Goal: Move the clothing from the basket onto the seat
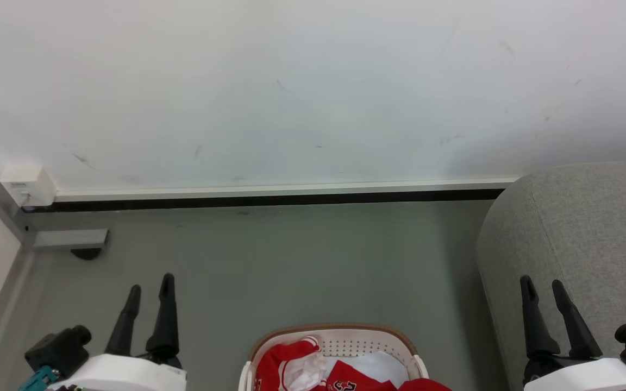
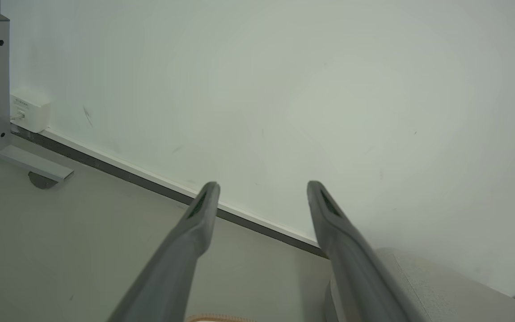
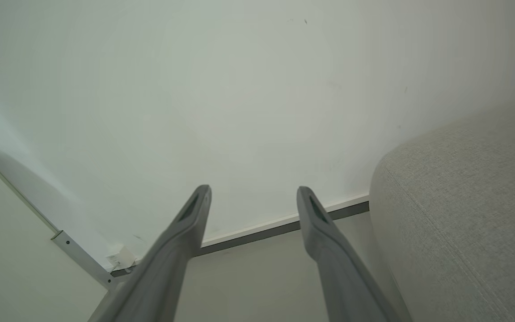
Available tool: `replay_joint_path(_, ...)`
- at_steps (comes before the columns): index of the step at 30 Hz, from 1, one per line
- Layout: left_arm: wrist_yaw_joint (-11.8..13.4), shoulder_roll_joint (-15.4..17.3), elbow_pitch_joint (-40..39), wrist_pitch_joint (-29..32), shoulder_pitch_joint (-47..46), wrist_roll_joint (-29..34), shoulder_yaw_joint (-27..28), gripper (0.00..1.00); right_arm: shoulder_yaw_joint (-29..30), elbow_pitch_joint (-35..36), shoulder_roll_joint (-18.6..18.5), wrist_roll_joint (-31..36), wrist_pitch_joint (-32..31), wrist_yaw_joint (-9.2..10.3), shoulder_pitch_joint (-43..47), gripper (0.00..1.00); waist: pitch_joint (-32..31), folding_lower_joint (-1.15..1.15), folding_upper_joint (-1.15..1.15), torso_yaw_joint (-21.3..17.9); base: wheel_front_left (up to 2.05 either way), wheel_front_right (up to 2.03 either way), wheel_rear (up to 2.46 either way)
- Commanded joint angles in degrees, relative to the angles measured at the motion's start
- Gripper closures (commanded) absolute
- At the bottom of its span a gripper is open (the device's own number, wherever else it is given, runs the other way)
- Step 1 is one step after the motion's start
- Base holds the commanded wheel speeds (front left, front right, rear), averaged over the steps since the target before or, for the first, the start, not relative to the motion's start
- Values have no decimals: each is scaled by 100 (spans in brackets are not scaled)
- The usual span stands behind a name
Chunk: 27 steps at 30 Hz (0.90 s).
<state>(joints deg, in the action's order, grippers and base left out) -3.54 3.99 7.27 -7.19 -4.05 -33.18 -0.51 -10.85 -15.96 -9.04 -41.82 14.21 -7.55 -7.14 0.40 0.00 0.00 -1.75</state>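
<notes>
The white perforated basket (image 1: 345,335) with a tan rim sits on the floor at the bottom centre of the head view. Inside it lies the red jersey (image 1: 277,361) with white trim and part of a black-and-white number, over a pale cloth (image 1: 381,365). The grey sofa (image 1: 590,239) rises at the right, also in the right wrist view (image 3: 467,210) and the left wrist view (image 2: 441,290). My left gripper (image 1: 151,288) stands open at the lower left, empty. My right gripper (image 1: 542,288) stands open at the lower right, in front of the sofa's side, empty.
A white wall (image 1: 313,87) with a dark baseboard (image 1: 269,200) closes the far side. A metal post with a foot (image 1: 68,239) and a small white box (image 1: 27,184) stand at the left corner. Grey floor (image 1: 291,266) lies between basket and wall.
</notes>
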Motion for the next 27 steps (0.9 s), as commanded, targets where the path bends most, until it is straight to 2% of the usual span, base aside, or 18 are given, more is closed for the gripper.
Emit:
replay_joint_path(1, -19, 71, -23, -60, -8, 208, -18, 0, 50, -28, 1, 248, 46, 6, -167, 0, 1, 0, 0, -6, 0, 0, 0)
replay_joint_path(10, -31, 108, -3, -201, -12, 758, -104, 0, 83, -329, 110, 891, 57, 7, -269, 0, 13, 0, 0, -36, 0, 0, 0)
replay_joint_path(27, -109, 108, 14, -422, -26, 1619, -167, 0, 153, -462, 300, 1799, 61, 8, -303, 0, 46, 0, 0, -69, 0, 0, 0)
